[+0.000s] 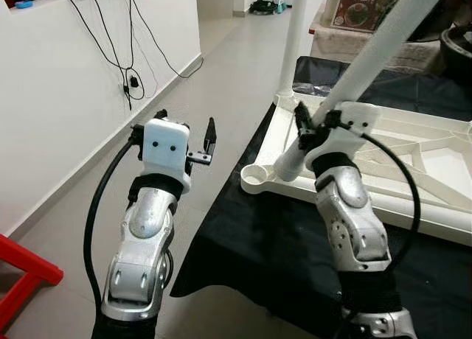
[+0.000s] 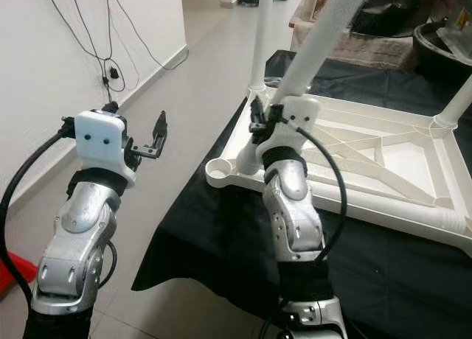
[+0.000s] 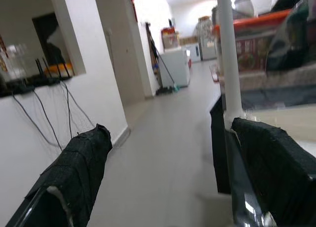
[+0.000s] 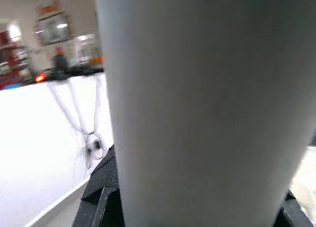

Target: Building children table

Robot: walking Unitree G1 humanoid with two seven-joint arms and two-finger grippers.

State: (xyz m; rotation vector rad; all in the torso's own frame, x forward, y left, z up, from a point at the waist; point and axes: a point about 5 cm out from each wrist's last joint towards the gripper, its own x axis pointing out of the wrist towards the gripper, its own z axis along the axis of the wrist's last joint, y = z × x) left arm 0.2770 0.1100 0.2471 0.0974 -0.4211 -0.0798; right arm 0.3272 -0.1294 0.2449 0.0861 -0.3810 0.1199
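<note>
A white children's table top (image 1: 413, 155) lies upside down on a black cloth (image 1: 243, 243). One white leg (image 1: 293, 44) stands upright in its far left corner, and another (image 2: 459, 103) stands at the far right corner. My right gripper (image 1: 306, 129) is shut on a loose white table leg (image 1: 369, 59). That leg is tilted, and its lower end hovers near the open round socket (image 1: 256, 175) at the near left corner. In the right wrist view the held leg (image 4: 197, 108) is very close. My left gripper (image 1: 184, 129) is raised over the floor left of the table, open and holding nothing.
A white wall with hanging cables (image 1: 125, 81) runs along the left. A red frame (image 1: 22, 273) sits low on the left floor. Boxes (image 1: 361, 7) and a dark pot (image 1: 457, 48) stand behind the table. Tiled floor stretches away between the wall and the cloth.
</note>
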